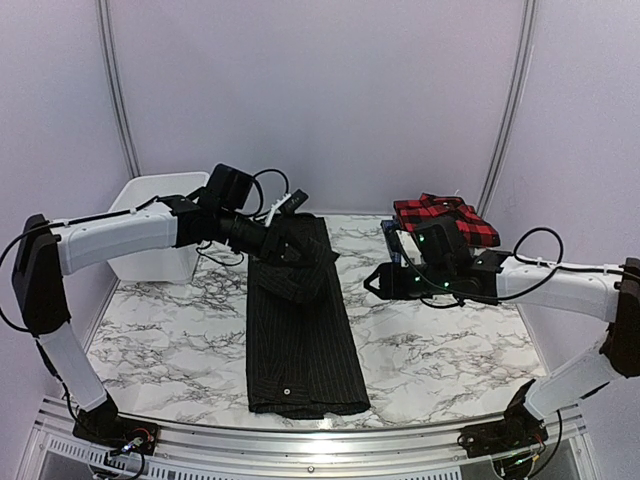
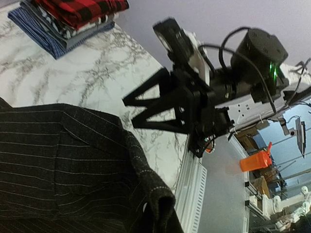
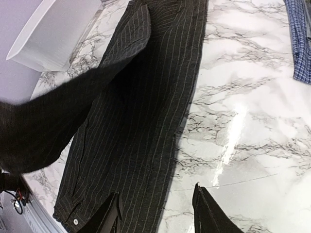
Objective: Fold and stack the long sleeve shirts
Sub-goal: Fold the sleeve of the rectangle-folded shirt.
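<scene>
The jaws of the left gripper [image 1: 298, 252] are buried in a lifted fold of the black pinstriped shirt [image 1: 300, 340]. In the right wrist view that fold is blurred into a dark mass. There the blue checked shirt [image 3: 301, 48] is cut off by the right edge and the white bin [image 3: 53, 34] by the top. Towards the bench's far right corner, the shirts beneath the red plaid shirt [image 1: 445, 218] are largely covered by the right arm [image 1: 470, 272].

You have a white marble-patterned table [image 1: 450, 350] carrying three things. Down its centre, from 12 toward 6 o'clock, lies the black pinstriped shirt [image 1: 300, 340], a long narrow strip with a fold lifted off the surface. At 10 o'clock stands the white bin [image 1: 150, 225]. At 2 o'clock sits a stack of folded shirts [image 1: 445, 218], with the blue checked shirt [image 2: 43, 29] at the bottom, on the marble.
</scene>
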`<move>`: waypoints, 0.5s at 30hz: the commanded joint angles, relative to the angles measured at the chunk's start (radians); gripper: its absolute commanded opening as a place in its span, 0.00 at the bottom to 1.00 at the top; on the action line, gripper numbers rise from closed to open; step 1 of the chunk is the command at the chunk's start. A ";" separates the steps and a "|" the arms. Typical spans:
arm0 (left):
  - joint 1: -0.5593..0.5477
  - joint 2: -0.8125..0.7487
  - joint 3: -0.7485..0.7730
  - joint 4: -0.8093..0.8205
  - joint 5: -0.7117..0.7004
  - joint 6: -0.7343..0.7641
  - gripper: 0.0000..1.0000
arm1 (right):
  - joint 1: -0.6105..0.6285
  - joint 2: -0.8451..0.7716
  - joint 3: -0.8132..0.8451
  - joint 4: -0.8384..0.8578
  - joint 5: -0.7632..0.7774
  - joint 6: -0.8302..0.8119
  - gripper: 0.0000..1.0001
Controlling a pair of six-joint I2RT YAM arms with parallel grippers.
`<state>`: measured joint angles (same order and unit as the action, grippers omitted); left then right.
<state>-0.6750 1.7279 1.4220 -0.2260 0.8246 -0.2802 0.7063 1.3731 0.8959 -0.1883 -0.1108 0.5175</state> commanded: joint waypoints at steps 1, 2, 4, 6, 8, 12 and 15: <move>-0.047 -0.004 -0.074 0.010 0.067 -0.008 0.00 | -0.026 -0.009 -0.001 -0.008 0.041 -0.048 0.46; -0.059 -0.001 -0.092 0.008 0.073 -0.010 0.00 | -0.029 -0.006 -0.003 -0.006 0.042 -0.052 0.46; -0.083 0.006 -0.127 0.001 0.078 -0.010 0.00 | -0.030 0.001 -0.006 -0.003 0.044 -0.057 0.47; -0.105 0.020 -0.152 -0.010 0.076 -0.008 0.00 | -0.030 0.009 -0.010 -0.001 0.045 -0.061 0.47; -0.123 0.038 -0.167 -0.022 0.071 -0.007 0.00 | -0.031 0.017 -0.014 0.005 0.044 -0.064 0.47; -0.145 0.072 -0.168 -0.058 0.063 0.005 0.00 | -0.031 0.029 -0.015 0.009 0.039 -0.070 0.47; -0.159 0.102 -0.155 -0.088 0.061 0.016 0.00 | -0.030 0.033 -0.020 0.010 0.037 -0.074 0.47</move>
<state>-0.8185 1.7939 1.2541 -0.2550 0.8711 -0.2863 0.6849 1.3983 0.8776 -0.1905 -0.0834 0.4618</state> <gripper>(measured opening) 0.013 0.469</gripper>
